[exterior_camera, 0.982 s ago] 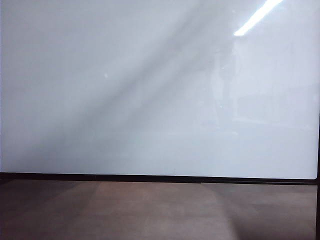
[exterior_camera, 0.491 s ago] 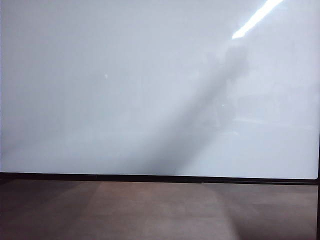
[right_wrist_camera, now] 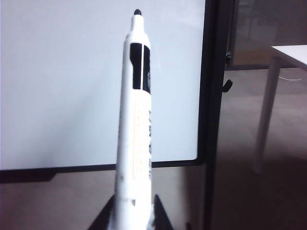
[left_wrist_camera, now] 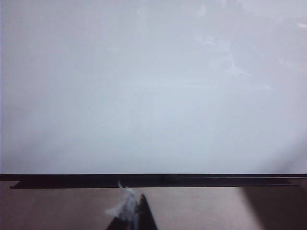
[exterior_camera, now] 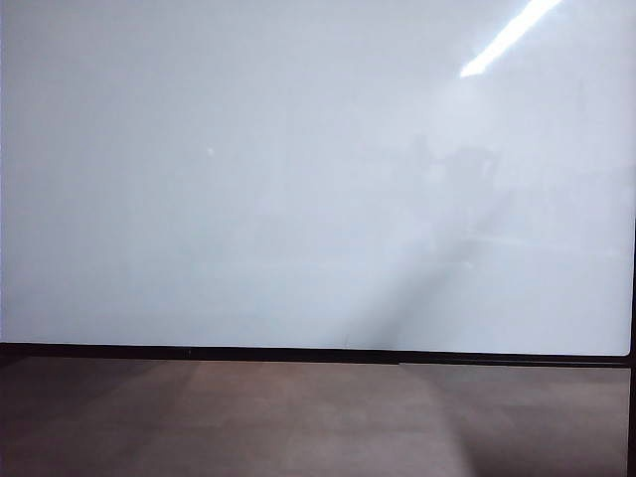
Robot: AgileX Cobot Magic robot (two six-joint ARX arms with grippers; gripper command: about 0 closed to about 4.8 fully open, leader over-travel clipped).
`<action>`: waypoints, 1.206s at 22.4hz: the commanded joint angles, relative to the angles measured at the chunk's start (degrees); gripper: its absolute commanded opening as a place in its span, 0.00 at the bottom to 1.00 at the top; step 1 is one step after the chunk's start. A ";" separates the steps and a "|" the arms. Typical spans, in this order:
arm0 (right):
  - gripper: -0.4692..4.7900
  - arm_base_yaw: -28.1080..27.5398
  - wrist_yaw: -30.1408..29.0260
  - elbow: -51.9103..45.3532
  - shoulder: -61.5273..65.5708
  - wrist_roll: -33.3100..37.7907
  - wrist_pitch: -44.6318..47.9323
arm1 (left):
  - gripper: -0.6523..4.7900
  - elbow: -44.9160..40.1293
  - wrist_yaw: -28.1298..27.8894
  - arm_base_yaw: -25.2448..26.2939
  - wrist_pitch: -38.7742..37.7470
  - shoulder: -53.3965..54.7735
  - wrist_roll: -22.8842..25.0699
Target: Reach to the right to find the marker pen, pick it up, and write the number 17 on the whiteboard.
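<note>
Whiteboard (exterior_camera: 248, 179) filling nearly all of the exterior view: glossy white, blank, thin black frame along the lower edge, brown surface (exterior_camera: 298, 417) beneath. Bright ceiling strip (exterior_camera: 509, 36) mirrored toward the upper right of the panel, with faint grey shadows and dim shapes below it. No arm or gripper visible from that camera.

Left wrist view: board (left_wrist_camera: 153, 86) straight ahead again, black frame (left_wrist_camera: 153, 178) running level across, brown surface under it. Left gripper (left_wrist_camera: 136, 215) showing only as a dark wedge at the picture's edge with a pale scrap (tape or wrapping, hard to say) stuck to it; jaw state cannot be told, nothing seen in it.

Right wrist view: marker (right_wrist_camera: 136, 124) clamped between the fingers of the right gripper (right_wrist_camera: 132, 213), jaws closed on the lower barrel. White barrel with a black band near the top, dark tip bare and pointing away from the camera toward the board (right_wrist_camera: 62, 81). Tip looks clear of the panel (contact cannot be judged from here). Board's black side frame (right_wrist_camera: 211, 96) just beside the marker, and past it a dim room with a white table (right_wrist_camera: 283, 57) on a pale leg.
</note>
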 commanded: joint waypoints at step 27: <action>0.09 -0.09 -0.92 -0.39 -0.81 0.90 -0.24 | 0.11 0.04 0.22 0.07 -0.28 0.04 0.09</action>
